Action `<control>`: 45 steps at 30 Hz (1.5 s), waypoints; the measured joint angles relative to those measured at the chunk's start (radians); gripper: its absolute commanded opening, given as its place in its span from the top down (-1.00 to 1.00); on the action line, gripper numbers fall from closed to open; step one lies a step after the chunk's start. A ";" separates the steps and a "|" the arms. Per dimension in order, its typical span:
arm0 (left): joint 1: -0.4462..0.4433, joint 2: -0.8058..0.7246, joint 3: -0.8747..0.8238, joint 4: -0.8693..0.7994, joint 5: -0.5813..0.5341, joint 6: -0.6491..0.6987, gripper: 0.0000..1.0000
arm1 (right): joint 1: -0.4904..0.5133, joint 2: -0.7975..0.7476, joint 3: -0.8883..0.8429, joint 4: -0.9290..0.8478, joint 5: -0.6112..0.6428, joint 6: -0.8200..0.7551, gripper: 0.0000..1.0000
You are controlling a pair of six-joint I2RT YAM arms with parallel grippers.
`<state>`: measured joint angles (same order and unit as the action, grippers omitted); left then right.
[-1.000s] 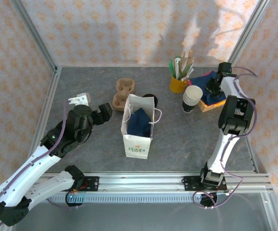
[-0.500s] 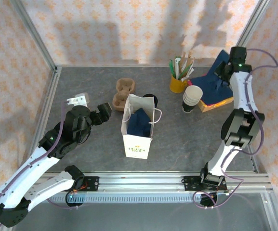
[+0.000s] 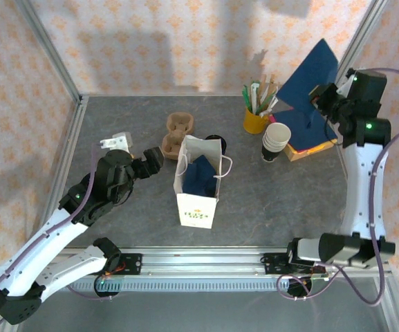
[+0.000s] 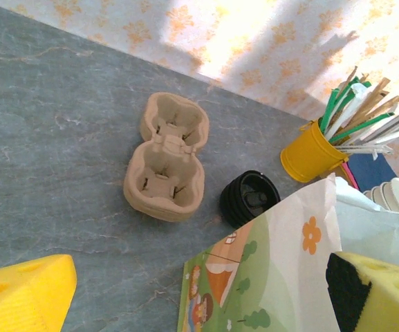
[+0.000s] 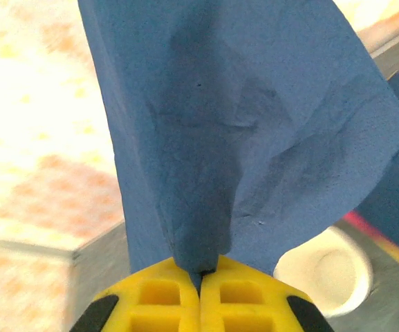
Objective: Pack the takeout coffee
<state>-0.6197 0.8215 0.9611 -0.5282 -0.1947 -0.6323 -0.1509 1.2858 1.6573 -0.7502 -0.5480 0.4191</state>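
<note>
The takeout coffee (image 3: pixel 215 142) stands just behind the white paper bag (image 3: pixel 198 199); its black lid (image 4: pixel 249 198) shows beside the bag's printed side (image 4: pixel 275 270). My left gripper (image 3: pixel 151 160) hovers left of the bag, open, with nothing between its yellow fingers (image 4: pixel 21 299). My right gripper (image 3: pixel 321 97) is raised at the back right, shut on a blue napkin (image 3: pixel 311 72) that hangs unfolded above it. In the right wrist view the napkin (image 5: pixel 240 124) is pinched where the jaws meet (image 5: pixel 199 278). Another blue napkin (image 3: pixel 199 176) lies inside the bag.
A brown pulp cup carrier (image 3: pixel 178 131) lies left of the coffee. A yellow cup of sticks and straws (image 3: pixel 256 119), a stack of lidless white cups (image 3: pixel 275 140) and a pile of coloured napkins (image 3: pixel 308 144) stand at the back right.
My right arm has swung up and to the right, lifting the blue napkin off the pile until it hangs free. The left arm has barely moved.
</note>
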 measured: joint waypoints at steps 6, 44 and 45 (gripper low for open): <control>0.000 0.010 0.000 0.038 0.050 0.000 -0.87 | 0.153 -0.143 -0.212 0.061 -0.178 0.180 1.00; 0.000 0.019 -0.023 0.083 0.082 -0.052 -0.85 | 1.076 0.067 -0.259 0.000 0.318 0.495 1.00; 0.000 0.018 -0.023 0.082 0.082 -0.052 -0.85 | 1.086 0.085 -0.249 -0.023 0.334 0.490 1.00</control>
<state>-0.6197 0.8394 0.9382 -0.4458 -0.1127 -0.6842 0.9352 1.3708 1.4086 -0.7734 -0.2142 0.9092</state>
